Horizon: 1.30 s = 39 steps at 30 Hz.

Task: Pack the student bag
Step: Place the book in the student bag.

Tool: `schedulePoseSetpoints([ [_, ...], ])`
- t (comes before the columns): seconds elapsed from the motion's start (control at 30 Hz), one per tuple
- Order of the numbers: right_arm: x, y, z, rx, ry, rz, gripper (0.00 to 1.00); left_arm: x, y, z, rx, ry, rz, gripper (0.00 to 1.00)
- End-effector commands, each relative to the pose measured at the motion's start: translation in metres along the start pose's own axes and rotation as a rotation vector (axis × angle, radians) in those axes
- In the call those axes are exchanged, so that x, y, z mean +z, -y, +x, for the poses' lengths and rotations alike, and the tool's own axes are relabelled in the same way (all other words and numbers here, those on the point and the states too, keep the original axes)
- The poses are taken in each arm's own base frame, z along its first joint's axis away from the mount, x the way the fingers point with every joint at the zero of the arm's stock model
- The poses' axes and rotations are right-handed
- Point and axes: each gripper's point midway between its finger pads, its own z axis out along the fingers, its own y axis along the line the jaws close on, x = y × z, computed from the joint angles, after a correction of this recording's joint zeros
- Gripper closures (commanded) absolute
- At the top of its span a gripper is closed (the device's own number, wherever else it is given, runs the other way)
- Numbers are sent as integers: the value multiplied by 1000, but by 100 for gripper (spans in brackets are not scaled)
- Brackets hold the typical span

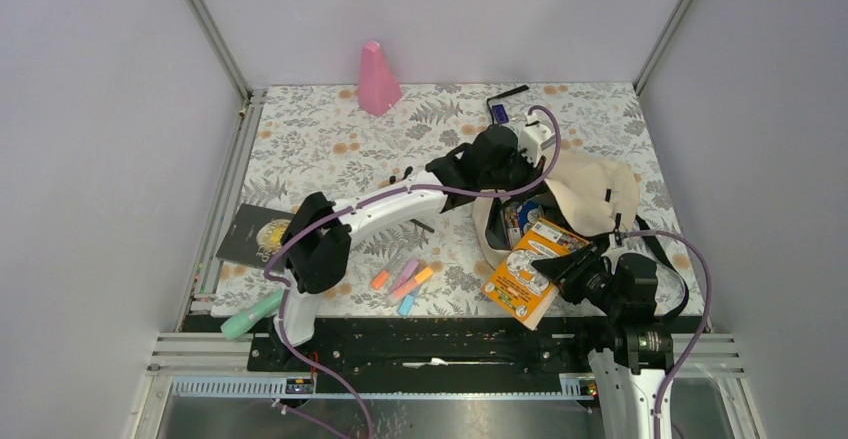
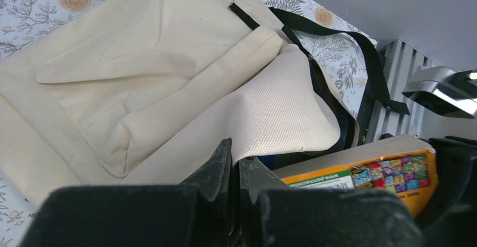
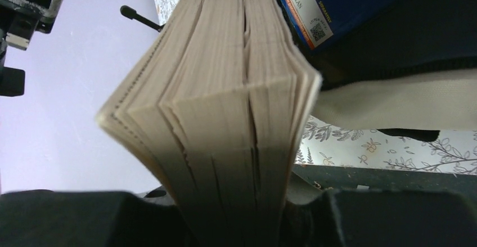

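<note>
The cream student bag lies at the right of the table with its mouth toward the near left; it fills the left wrist view. My left gripper is shut on the bag's opening edge and holds it up. My right gripper is shut on the thick orange book, clamped by its page edge. The book's far end rests at the bag's mouth. A blue book is inside the bag.
A black book lies at the left, a green bottle-like item near the front edge, several highlighters in the middle. A pink cone stands at the back. A small dark item lies at the back centre. Black straps trail right.
</note>
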Motion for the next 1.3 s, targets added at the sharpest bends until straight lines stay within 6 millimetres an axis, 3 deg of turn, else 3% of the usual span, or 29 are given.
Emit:
schedulePoseSetpoints([
  [0.0, -3, -40, -9, 10, 26, -179, 100, -25, 27, -76, 20, 190, 78, 100],
  [0.23, 11, -22, -21, 151, 97, -153, 100, -33, 42, -91, -2, 234, 141, 100],
  [0.57, 12, -30, -70, 226, 342, -188, 100, -44, 53, -114, -17, 296, 176, 100],
  [0.77, 18, -6, -106, 355, 539, -165, 100, -51, 54, -101, -13, 268, 174, 100],
  [0.93, -6, -6, -143, 295, 767, -128, 100, -60, 47, -94, 36, 241, 131, 100],
  [1.0, -11, 3, -153, 276, 835, -68, 100, -61, 50, -91, 37, 226, 145, 100],
  [1.13, 9, 15, -160, 276, 828, -35, 100, -60, 56, -87, 25, 210, 184, 100],
  [1.27, 33, 11, -165, 285, 780, -65, 100, -57, 56, -83, 20, 199, 191, 100],
])
